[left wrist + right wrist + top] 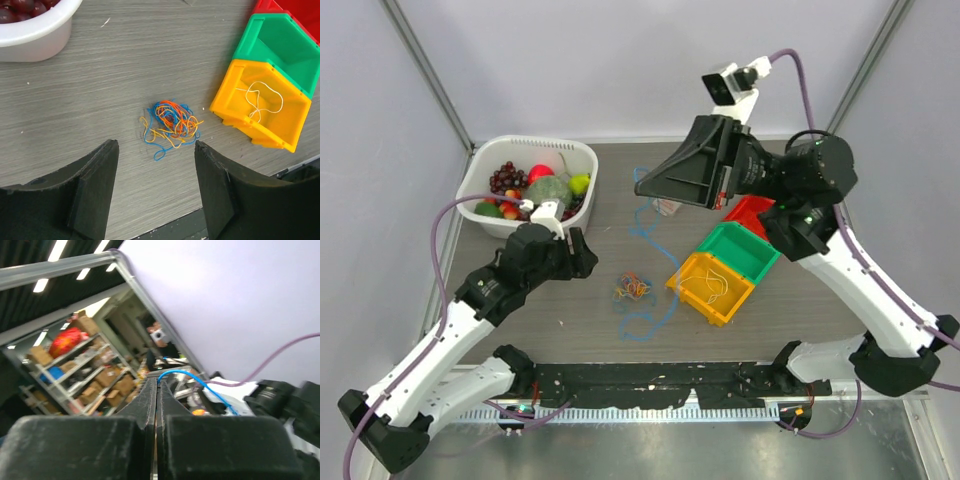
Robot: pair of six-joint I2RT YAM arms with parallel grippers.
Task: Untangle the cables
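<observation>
A small tangle of blue, orange-yellow and red cables (632, 288) lies mid-table; the left wrist view shows this tangle (171, 122) just ahead of the fingertips. My left gripper (582, 255) hovers left of it, open (156, 150), with nothing between its fingers (100, 185). My right gripper (640, 186) is raised high over the back of the table and is shut (156, 382) on one blue cable (200, 382). That blue cable (642, 228) dangles in the air, clear of the table. A thin white cable (260, 100) lies in the yellow bin (280, 135).
Yellow (715, 305), green (760, 262) and red (750, 208) bins stand in a row right of the tangle. A white basket (480, 175) of toy fruit sits at the back left, its wall (35, 42) near my left gripper.
</observation>
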